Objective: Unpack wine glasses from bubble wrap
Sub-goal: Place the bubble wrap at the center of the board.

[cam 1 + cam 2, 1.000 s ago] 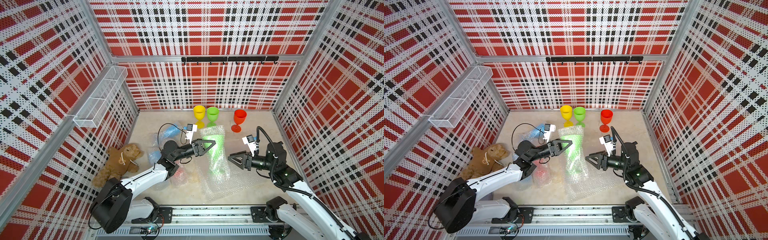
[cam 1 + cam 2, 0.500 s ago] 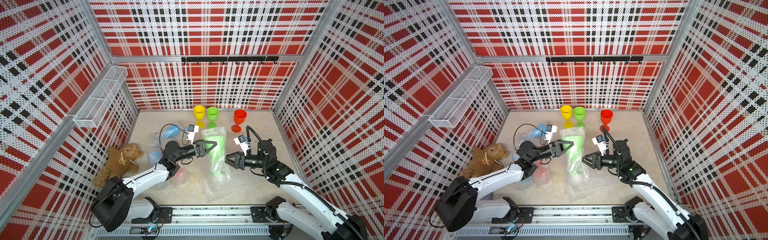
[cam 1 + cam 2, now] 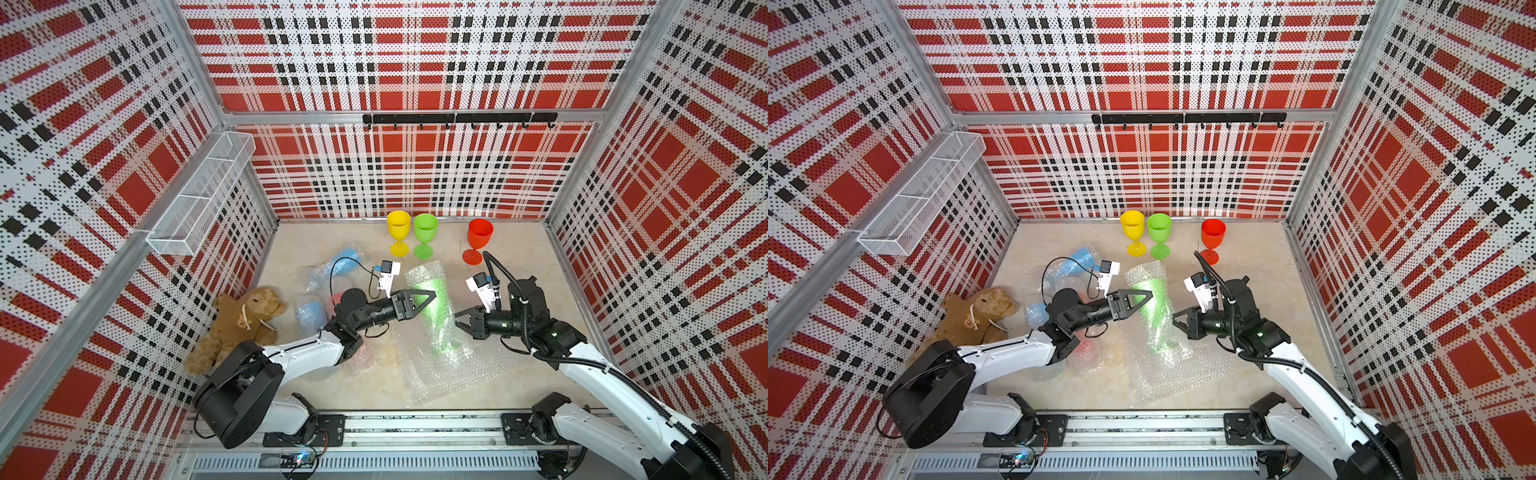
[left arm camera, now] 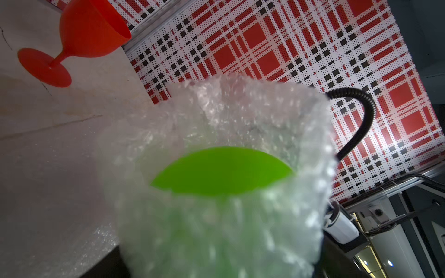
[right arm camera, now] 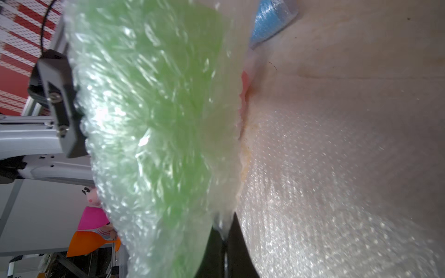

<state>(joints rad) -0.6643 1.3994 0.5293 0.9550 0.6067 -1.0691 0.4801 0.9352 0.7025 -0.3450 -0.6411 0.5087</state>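
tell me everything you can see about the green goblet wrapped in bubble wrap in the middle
The wrapped green goblet is opaque bright green plastic, held roughly upright above the table at the centre inside a clear bubble wrap tube whose loose sheet spreads out flat below it. A green oval shows at the open end in the left wrist view. The left gripper straddles it, jaws wide; the right gripper is shut on the wrap's edge.
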